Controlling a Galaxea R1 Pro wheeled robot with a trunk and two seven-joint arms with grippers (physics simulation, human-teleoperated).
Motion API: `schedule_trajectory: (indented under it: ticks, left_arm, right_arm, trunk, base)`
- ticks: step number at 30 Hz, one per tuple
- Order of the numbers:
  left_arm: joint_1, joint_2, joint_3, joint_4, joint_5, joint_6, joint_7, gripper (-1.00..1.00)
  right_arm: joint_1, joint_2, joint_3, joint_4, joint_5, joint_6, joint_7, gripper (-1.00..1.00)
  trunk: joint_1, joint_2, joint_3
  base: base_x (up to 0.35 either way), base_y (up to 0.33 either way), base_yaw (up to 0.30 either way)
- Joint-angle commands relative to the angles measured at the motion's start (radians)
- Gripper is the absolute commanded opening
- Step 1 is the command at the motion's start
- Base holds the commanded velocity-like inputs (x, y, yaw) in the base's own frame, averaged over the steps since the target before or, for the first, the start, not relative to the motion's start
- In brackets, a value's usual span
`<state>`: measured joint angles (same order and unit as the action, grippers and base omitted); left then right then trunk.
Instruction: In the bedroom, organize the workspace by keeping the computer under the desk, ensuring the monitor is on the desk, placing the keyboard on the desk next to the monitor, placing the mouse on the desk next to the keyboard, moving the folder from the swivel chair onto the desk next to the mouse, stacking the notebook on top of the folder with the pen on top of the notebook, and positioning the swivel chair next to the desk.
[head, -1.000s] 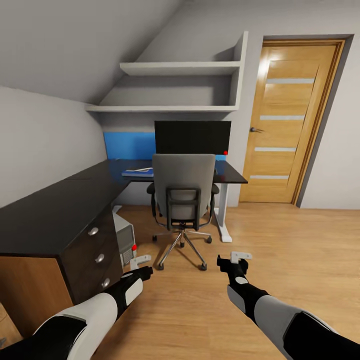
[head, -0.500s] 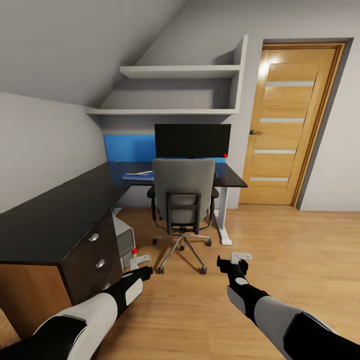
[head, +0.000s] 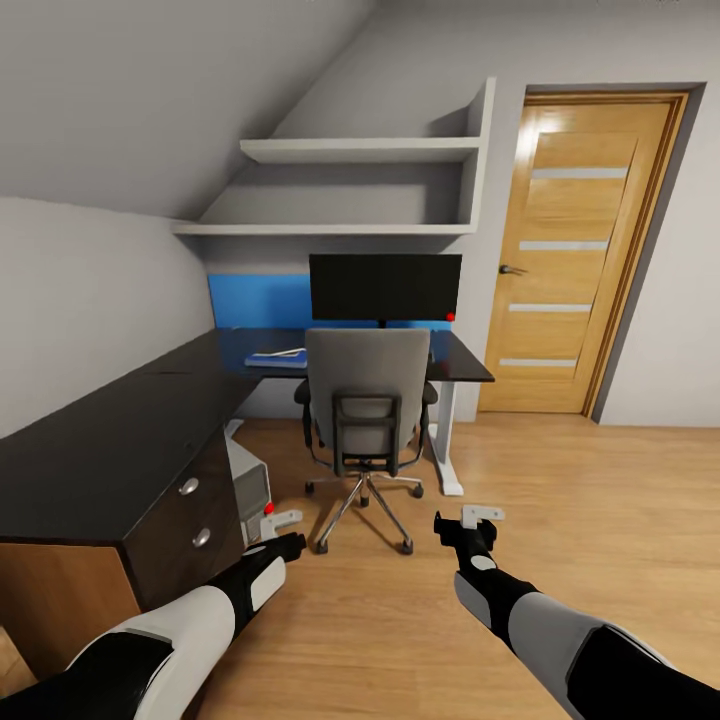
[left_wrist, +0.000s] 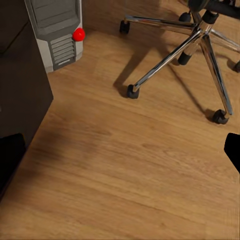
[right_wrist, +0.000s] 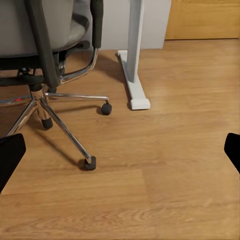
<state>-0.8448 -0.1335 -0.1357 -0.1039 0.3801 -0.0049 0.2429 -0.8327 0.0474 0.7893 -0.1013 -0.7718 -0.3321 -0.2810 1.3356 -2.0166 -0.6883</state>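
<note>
Our view has risen slightly over the black L-shaped desk (head: 120, 430), where the bright blue flat folder (head: 272, 358) lies beside the grey swivel chair (head: 367, 400), both jaws wide.

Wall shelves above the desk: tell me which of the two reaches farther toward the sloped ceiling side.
The lower shelf: its end runs out past the upper shelf, which stops shorter under the slope.

Even, bright simulated light is filling the room; the swivel chair (head: 366, 400) is casting soft floor shadows; renders are looking slightly compression-blurred.
</note>
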Motion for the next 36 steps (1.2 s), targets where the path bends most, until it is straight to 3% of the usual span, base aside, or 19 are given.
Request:
schedule_trajectory:
  ticks: [1,30,36]
  left_arm:
    - [0.000,0.000,-0.008,0.000,0.009,0.000,0.004,1.00]
    - [0.000,-0.008,-0.010,0.000,0.008,-0.001,0.003,1.00]
    - [0.000,-0.017,-0.010,0.051,0.009,-0.002,0.001,1.00]
  right_arm:
    - [-0.001,0.000,0.008,0.000,-0.007,-0.002,-0.004,1.00]
    - [0.000,-0.001,0.008,0.000,-0.007,-0.002,-0.004,1.00]
    - [0.030,0.005,0.010,0.001,-0.007,-0.002,-0.004,1.00]
  trunk:
    - [-0.004,0.007,0.002]
    - [-0.115,0.210,0.093]
    - [-0.138,0.252,0.112]
  base:
    - [0.000,0.000,0.000]
    - [0.000,0.000,0.000]
    - [0.000,0.000,0.000]
